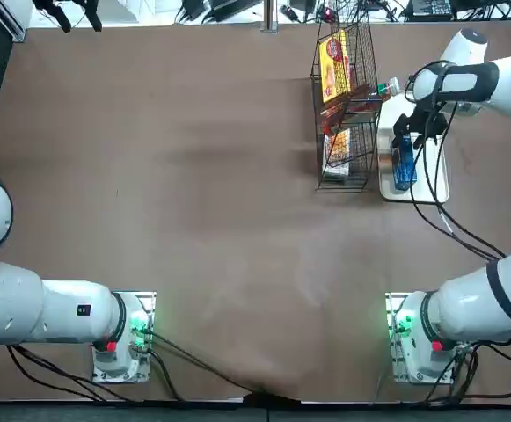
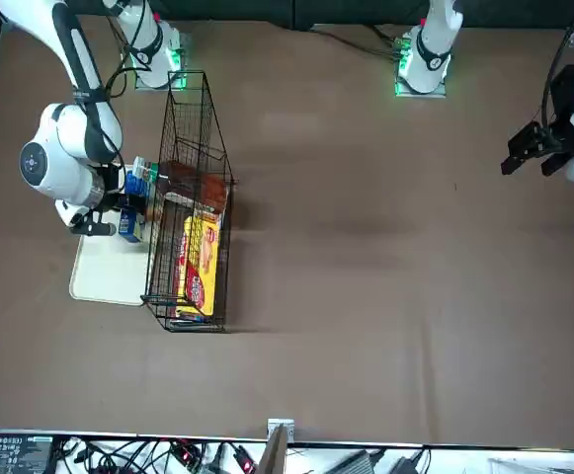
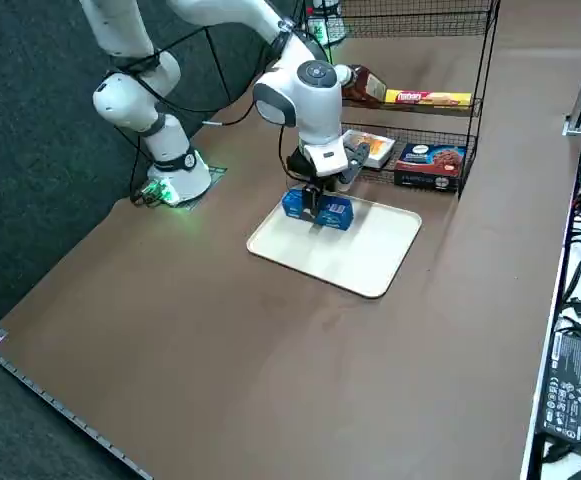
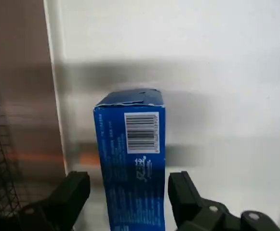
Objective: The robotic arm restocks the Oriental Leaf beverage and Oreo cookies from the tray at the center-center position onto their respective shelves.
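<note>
Beside the wire rack (image 3: 487, 70), on its robot's-right side, lies the tray (image 3: 340, 262), a flat white rectangle with rounded corners and a low rim. The Oreo cookies (image 3: 337, 212), in a small blue oblong pack, sit on the tray, toward its rack-side edge and nearer the robot's end than the far one. As seen from the room, the robotic arm (image 3: 315, 95) arches over the tray beside the rack, bringing the right gripper (image 4: 128, 180) down about the pack. The gripper is open: its black fingers stand one on either side of the blue pack, with a visible gap between each fingertip and the pack. The right wrist view shows the pack's printed face, which bears a white barcode label (image 4: 142, 133). The Oriental Leaf beverage (image 3: 366, 85) lies on its side on a tier within the rack — reddish-brown tea in a clear bottle, its white cap (image 1: 393, 86) projecting past the rack's edge on the tray side. Next to the bottle, on the same tier, is a yellow-and-red pack (image 3: 428, 98). A lower tier of the rack holds a dark box with red and blue print (image 3: 430, 166) — and, near it, a white-and-orange pack (image 3: 372, 147).
</note>
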### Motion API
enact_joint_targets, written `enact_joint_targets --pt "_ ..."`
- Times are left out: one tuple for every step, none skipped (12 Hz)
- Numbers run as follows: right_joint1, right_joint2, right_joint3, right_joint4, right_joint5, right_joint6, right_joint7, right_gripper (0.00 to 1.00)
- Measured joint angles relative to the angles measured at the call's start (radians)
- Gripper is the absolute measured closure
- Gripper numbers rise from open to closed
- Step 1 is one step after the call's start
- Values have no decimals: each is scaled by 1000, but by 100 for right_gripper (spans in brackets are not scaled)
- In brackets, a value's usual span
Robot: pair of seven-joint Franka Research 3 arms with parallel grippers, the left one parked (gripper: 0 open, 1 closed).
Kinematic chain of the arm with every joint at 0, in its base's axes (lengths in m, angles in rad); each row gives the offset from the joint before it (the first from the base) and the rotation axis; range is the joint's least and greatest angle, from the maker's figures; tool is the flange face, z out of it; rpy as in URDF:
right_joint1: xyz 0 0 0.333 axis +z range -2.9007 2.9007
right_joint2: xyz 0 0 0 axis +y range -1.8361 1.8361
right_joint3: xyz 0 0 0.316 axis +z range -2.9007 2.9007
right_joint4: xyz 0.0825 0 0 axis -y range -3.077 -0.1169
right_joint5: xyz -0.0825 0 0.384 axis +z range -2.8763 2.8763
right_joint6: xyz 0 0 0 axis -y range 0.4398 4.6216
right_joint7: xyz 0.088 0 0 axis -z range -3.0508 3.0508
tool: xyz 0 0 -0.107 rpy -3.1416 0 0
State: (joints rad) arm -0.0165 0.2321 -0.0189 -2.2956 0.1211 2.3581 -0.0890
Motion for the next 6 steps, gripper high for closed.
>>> enact_joint_targets --pt "0 5 0 0 -1 4 0 0" --pt "0 9 0 0 -2 7 0 0" --pt "0 12 0 -1 -3 8 0 0" --pt "0 14 0 -2 -3 8 1 0" --pt "0 16 0 -4 -3 9 1 0" --pt "0 21 0 -10 -3 9 1 0"
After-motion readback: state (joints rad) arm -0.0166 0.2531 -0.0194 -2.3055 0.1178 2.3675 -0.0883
